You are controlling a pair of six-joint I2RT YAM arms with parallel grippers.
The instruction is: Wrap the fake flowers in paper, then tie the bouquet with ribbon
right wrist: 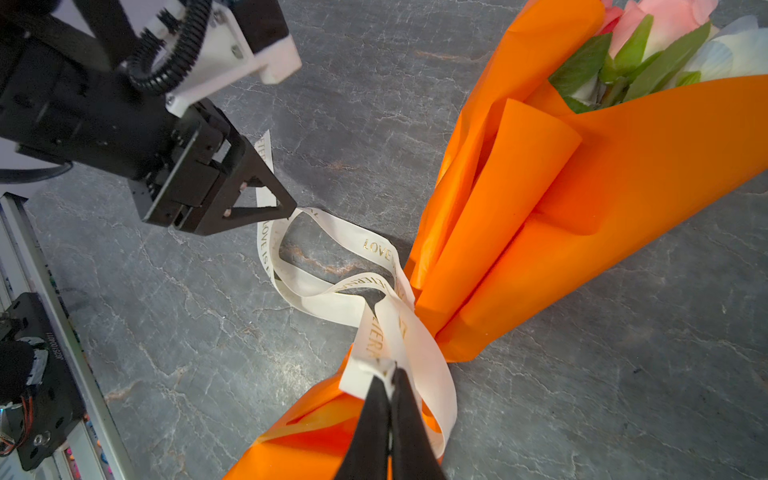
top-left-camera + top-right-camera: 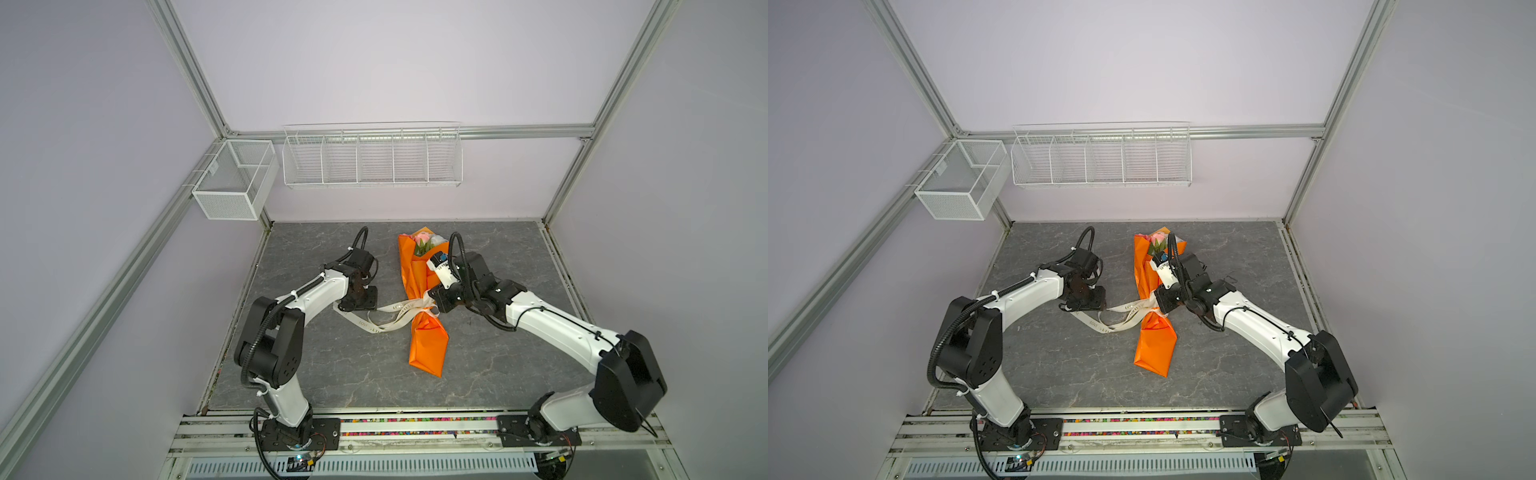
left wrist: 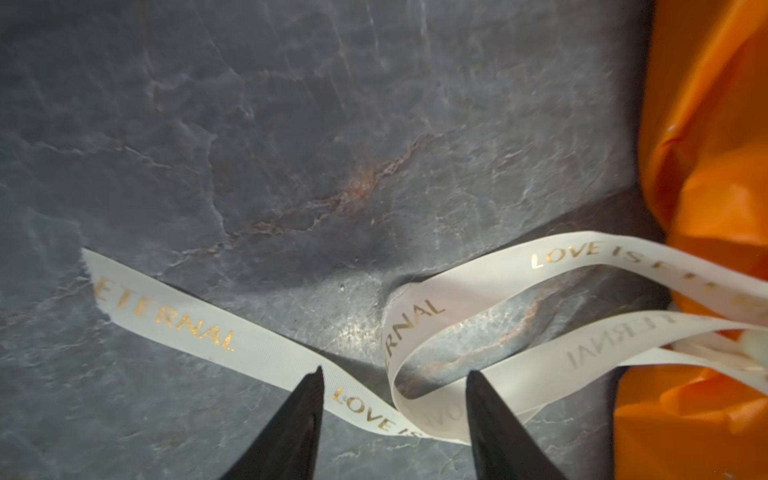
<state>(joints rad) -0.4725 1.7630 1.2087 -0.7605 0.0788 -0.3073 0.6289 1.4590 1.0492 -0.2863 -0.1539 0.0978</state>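
Beside the bouquet (image 2: 417, 282), on its left in both top views, my left arm is bent at the elbow with the wrist pitched down. The left gripper (image 3: 395, 372) sits just over the ribbon (image 3: 490, 266), its jaws well apart, with a ribbon tail lying loose between them and nothing pinched. From the bouquet's other side my right arm reaches in low. The right gripper (image 1: 391, 374) is clamped tight on a fold of ribbon at the cinched waist of the orange paper.

The bouquet lies flat on the tabletop (image 2: 332, 374), with the fake flowers (image 1: 660, 29) at its far end. In both top views the right arm hides its own fingertips, and in the top right view part of the blooms. The right wrist view cuts off the bouquet's stem end, and I cannot tell whether the ribbon is actually knotted.
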